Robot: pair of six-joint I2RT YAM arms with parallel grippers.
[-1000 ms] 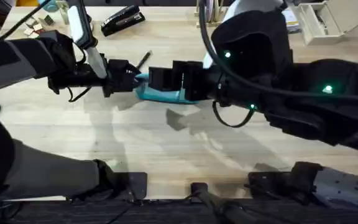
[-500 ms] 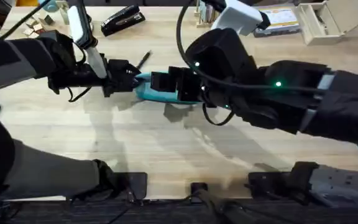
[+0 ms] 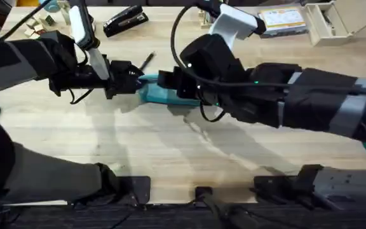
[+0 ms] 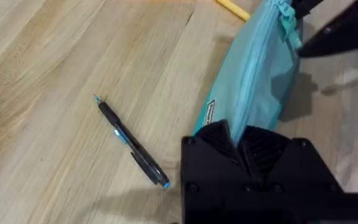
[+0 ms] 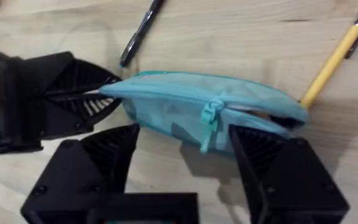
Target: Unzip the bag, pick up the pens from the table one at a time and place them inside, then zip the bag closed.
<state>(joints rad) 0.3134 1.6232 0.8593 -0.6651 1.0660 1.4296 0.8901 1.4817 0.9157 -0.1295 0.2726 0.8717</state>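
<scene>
Pale wood-grain planks make up the bench point(image 3: 170, 146) I'm working over, and along its far edge I can see a black stapler point(image 3: 124, 20). On my left wrist camera a small white label point(image 4: 208, 111) is sewn into the pouch's side seam, with print on it that I can't read. The teal pencil pouch point(image 3: 164, 95) lies on the bench between my two arms. My left tool point(image 4: 238, 138) has its black fingers pinched tight on one end of the pouch, the fabric bunched up between them. My right tool point(image 5: 182, 146) sits at the middle of the pouch with its fingers spread wide, one on either side of the pale teal pull strap point(image 5: 209, 123), which hangs down the near face of the pouch between them; it has nothing gripped. Just past the strap the zipper is parted a short way, showing a dark slit toward the end away from my left tool. The black pen point(image 4: 131, 142), with blue accents at its tip and clip, lies loose on the wood just beside the pouch and my left tool, angled to the pouch. The yellow-orange pen point(image 5: 332, 60) lies at the pouch's other end, its lower end tucked behind the fabric, its black tip pointing away.
</scene>
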